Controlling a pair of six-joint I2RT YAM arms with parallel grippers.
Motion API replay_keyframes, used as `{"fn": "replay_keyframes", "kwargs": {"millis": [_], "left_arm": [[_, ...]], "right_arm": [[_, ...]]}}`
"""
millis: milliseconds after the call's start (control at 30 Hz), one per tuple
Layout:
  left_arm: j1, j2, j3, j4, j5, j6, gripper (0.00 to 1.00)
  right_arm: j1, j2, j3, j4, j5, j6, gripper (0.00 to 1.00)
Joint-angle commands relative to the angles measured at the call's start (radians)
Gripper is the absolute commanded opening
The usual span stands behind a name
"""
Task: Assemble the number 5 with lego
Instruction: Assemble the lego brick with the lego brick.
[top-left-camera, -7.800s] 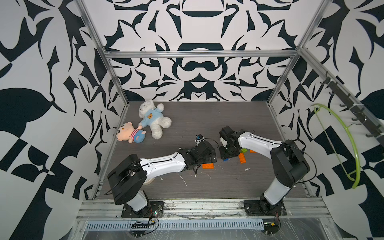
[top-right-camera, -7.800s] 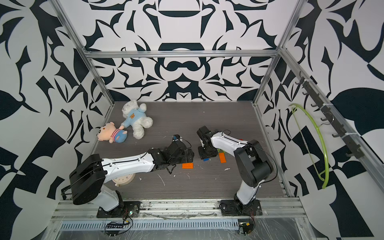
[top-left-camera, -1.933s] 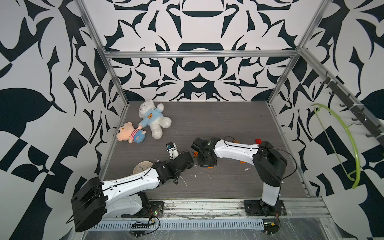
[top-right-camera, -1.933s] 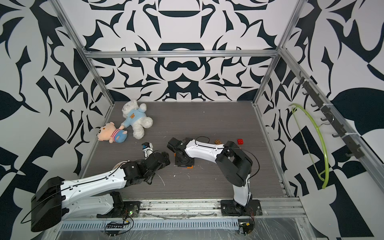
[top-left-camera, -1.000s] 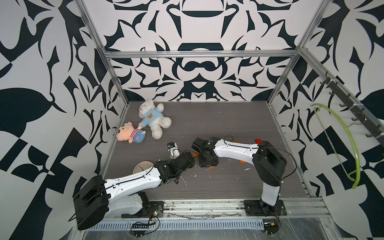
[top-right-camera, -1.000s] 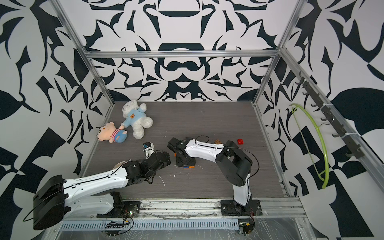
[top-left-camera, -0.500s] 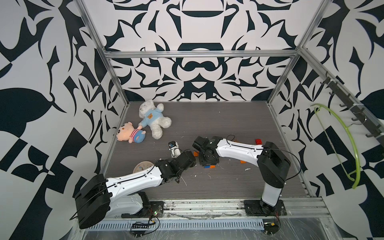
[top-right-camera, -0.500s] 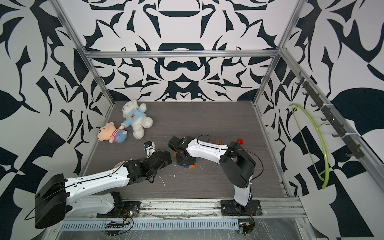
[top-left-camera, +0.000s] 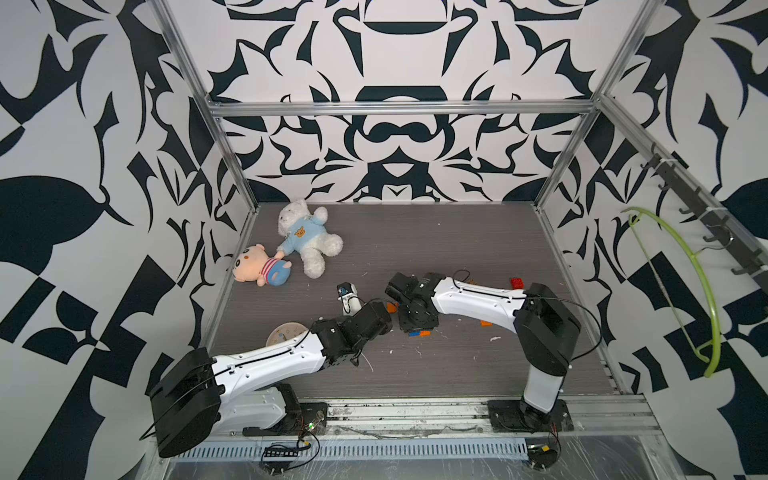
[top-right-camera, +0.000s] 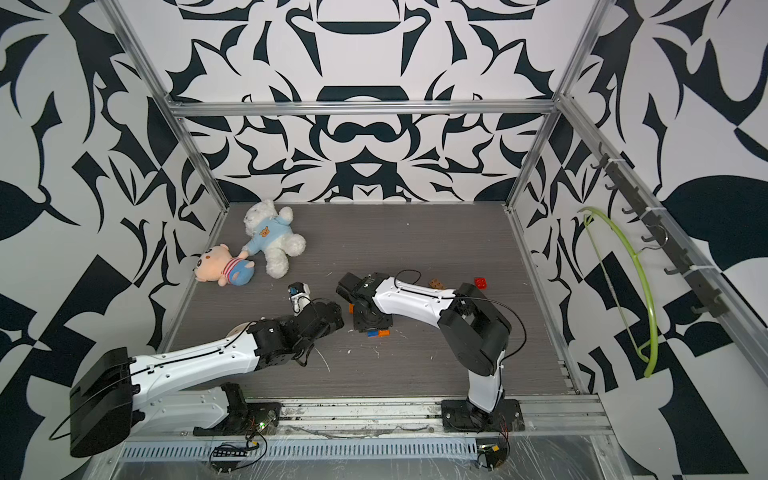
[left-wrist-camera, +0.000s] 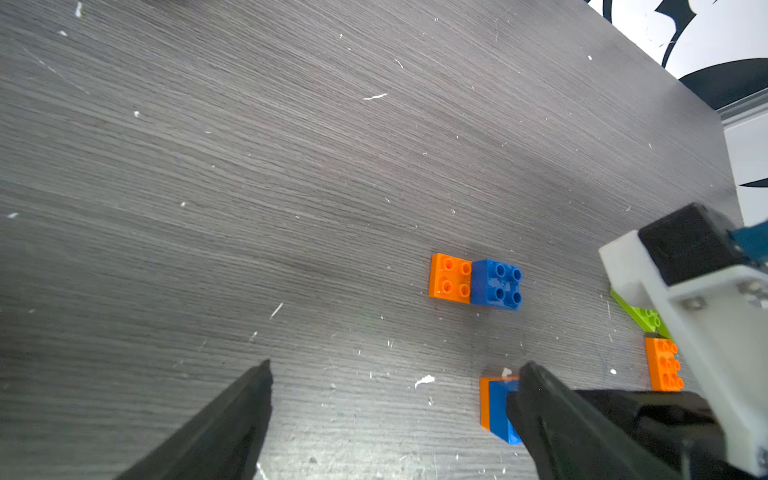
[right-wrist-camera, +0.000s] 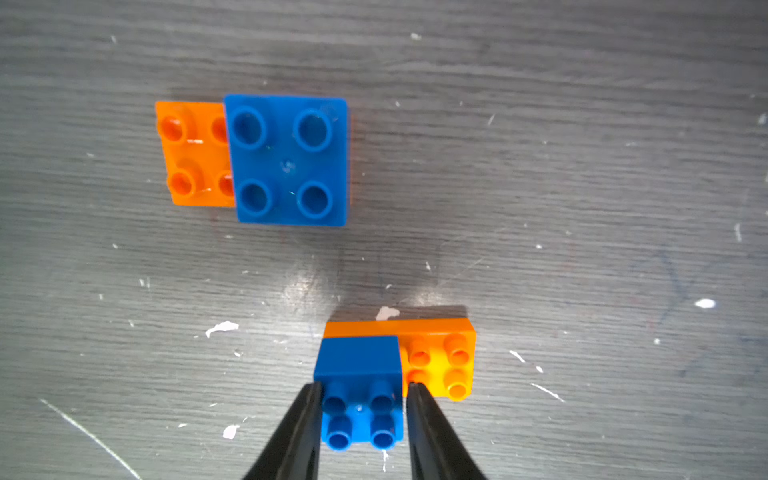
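Your left arm (top-left-camera: 266, 365) stretches from the front-left corner of the surface (top-left-camera: 457, 249) toward its middle. The left gripper (top-left-camera: 384, 322) ends just beside the right gripper (top-left-camera: 417, 321), which points straight down with its jaws hidden beneath it. You can see a blue brick (top-left-camera: 413, 333) and an orange brick (top-left-camera: 424, 333) side by side just in front of that gripper, an orange piece (top-left-camera: 392, 307) between the 2 grippers, and a red brick (top-left-camera: 517, 283) nearer the right edge. A cream clock (top-left-camera: 279, 332) peeks out behind the left arm near the left edge, and 2 plush toys (top-left-camera: 309, 239) lie toward the back-left corner.
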Motion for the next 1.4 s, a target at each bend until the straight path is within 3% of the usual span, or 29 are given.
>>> {"fn": "replay_keyframes", "kwargs": {"millis": [0,367,767,1033,1233,1367], "left_arm": [[0.001,0.001,0.008,-0.015,0.000,0.008,0.99],[0.001,-0.002,0.010,0.001,0.024,0.028,0.99],[0.001,0.020,0.015,0.012,0.038,0.026,0.99],[0.000,0.023,0.015,0.015,0.040,0.028,0.99],[0.000,0.027,0.015,0.017,0.043,0.029,0.99],[0.000,0.035,0.018,0.019,0.049,0.029,0.99]], "right_arm": [[0.005,-0.003,-0.016,-0.014,-0.003,0.002,0.42],[0.013,-0.089,-0.030,-0.006,0.035,0.001,0.44],[0.022,-0.028,-0.021,0.012,-0.016,-0.002,0.50],[0.024,-0.013,-0.024,0.006,0.014,0.015,0.39],[0.025,-0.029,-0.028,0.011,0.021,0.017,0.37],[0.022,-0.021,-0.025,0.000,0.019,0.018,0.45]]}}
